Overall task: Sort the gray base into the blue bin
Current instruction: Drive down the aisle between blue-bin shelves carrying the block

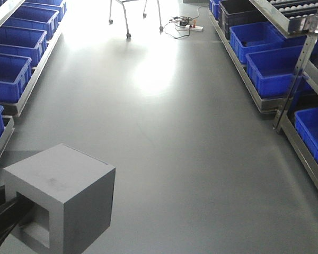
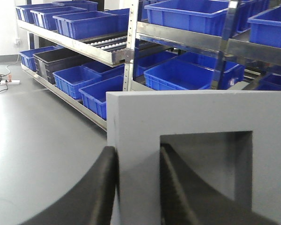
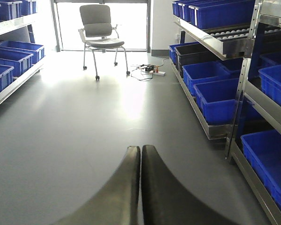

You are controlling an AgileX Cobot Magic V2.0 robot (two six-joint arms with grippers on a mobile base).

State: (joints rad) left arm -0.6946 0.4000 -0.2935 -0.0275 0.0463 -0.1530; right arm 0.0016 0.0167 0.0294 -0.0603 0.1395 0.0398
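**Gray base [image 2: 196,112] pinched in left gripper [image 2: 136,157], in none of the bins**

Left gripper clamped on one wall of the gray base: one black finger outside it, the other inside the square recess, both fingers [image 2: 100,187] flat against that wall. Block up off the floor, low at the left of the front view, recess side turned toward the arm. Right gripper [image 3: 140,152] closed on itself, pads touching along their length.

Lower edge of the block cut off by the frame in both views showing it. Only the finger ends of either gripper in sight, bodies out of frame. Part of the rack hidden behind the block in the left wrist view. No telling which of the blue bins [image 1: 273,84] is the intended one; all of them well apart from the block.

Glossy gray floor [image 1: 164,159] with a wash of window glare. Metal racks [image 2: 129,47] along both sides of the aisle, blue bins in rows on low and upper shelves, a black bin [image 3: 196,51] among them, a roller track [image 2: 107,43] on one shelf. At the far end, a wheeled chair [image 3: 99,28] and a power strip [image 3: 150,70] with tangled cables.
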